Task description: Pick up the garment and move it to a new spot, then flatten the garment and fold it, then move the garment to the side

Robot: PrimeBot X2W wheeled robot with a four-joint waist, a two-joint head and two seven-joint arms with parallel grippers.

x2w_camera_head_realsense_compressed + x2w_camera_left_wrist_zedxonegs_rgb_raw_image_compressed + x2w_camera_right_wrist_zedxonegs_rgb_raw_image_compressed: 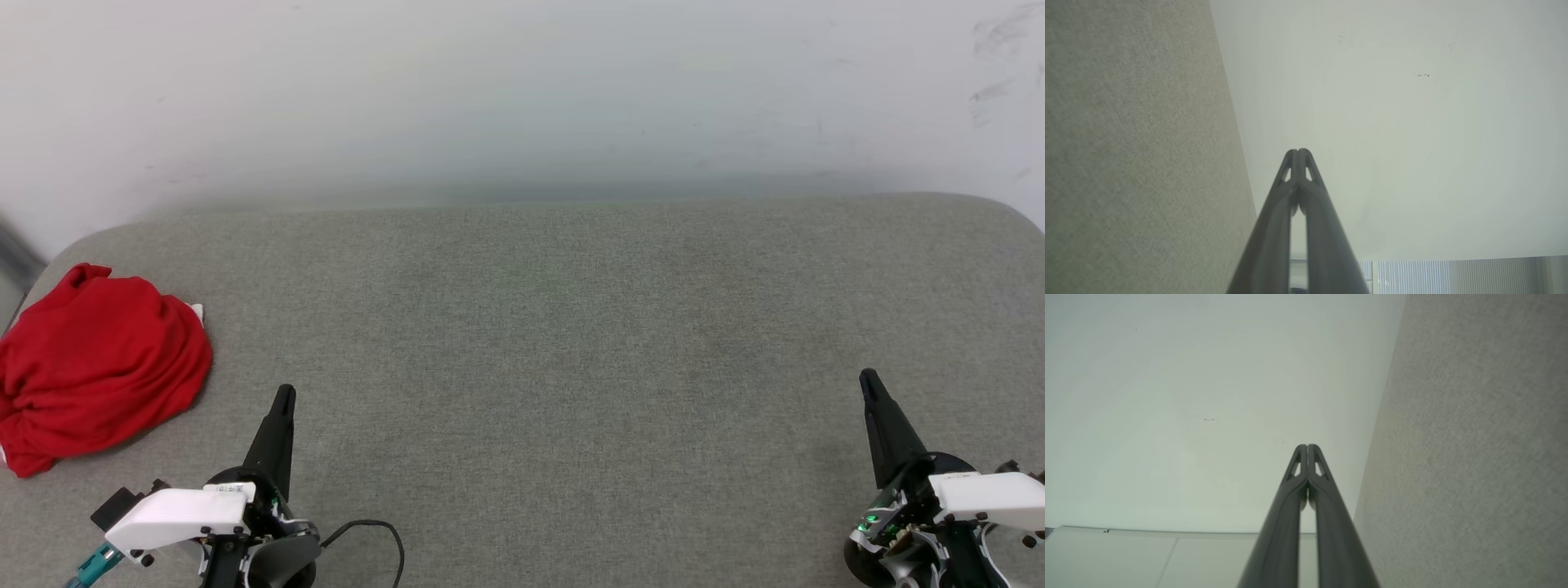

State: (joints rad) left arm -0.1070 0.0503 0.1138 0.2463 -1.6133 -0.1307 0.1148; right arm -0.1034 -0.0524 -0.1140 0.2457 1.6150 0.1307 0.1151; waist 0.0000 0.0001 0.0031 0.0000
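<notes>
The garment (pixel 94 363) lies crumpled in a red heap at the far left of the grey padded surface (pixel 571 327), with a small white bit showing at its upper right edge. My left gripper (pixel 283 396) is shut and empty, hovering just right of the heap and apart from it. In the left wrist view the left gripper (pixel 1298 152) has its tips pressed together, pointing at the pale wall. My right gripper (pixel 868 380) is shut and empty at the lower right, far from the garment. In the right wrist view the right gripper (pixel 1307 446) also has its tips touching.
A pale wall (pixel 522 98) rises behind the surface. The surface has rounded far corners, and its left edge runs just beside the garment. A black cable (pixel 380 535) loops near the left arm's base. Wide bare fabric stretches between the two grippers.
</notes>
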